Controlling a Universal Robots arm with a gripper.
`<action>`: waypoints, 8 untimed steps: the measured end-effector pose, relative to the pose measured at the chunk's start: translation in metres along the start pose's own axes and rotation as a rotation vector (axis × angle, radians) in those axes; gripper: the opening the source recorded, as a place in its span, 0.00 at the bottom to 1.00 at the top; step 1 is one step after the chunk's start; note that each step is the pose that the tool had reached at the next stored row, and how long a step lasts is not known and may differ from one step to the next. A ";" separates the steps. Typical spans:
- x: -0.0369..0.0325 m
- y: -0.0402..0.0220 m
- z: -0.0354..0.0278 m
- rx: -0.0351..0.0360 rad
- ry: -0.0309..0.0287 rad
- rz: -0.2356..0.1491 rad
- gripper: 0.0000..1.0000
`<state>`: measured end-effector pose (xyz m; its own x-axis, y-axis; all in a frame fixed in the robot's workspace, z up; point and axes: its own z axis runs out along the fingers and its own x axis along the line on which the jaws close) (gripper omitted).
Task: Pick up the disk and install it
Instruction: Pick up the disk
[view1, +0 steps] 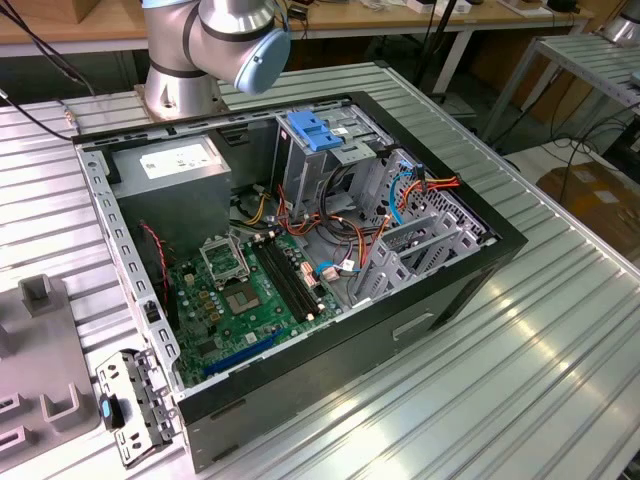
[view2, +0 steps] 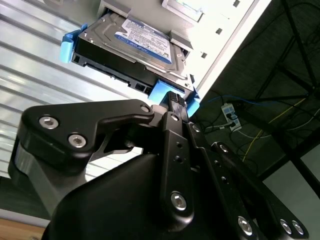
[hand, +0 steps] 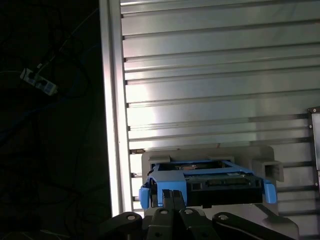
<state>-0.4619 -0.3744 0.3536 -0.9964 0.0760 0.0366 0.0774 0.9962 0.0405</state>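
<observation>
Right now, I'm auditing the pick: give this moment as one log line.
disk: lying on grey holder | gripper: at its blue rail | computer case: side open

arm (view1: 215, 40) cut off at the exterior view's top edge. disk (hand: 220, 186) near end partly hidden behind gripper (hand: 172, 195) in both wrist views.

At the top of the exterior view is the arm (view1: 190, 60), round and shiny silver, with a light blue cap (view1: 268, 55) on its joint. In both wrist views the gripper (view2: 173, 97) (hand: 172, 196) is black, made of flat bars with small silver screws (view2: 48, 121).
</observation>
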 end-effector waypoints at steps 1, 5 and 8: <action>0.0000 0.0000 0.0000 0.0000 0.0000 -0.001 0.11; 0.0000 0.0000 0.0000 0.0005 0.0006 -0.015 0.11; 0.0000 0.0000 0.0000 0.0014 0.0016 -0.038 0.11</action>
<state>-0.4619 -0.3744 0.3536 -0.9986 0.0379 0.0367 0.0394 0.9984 0.0405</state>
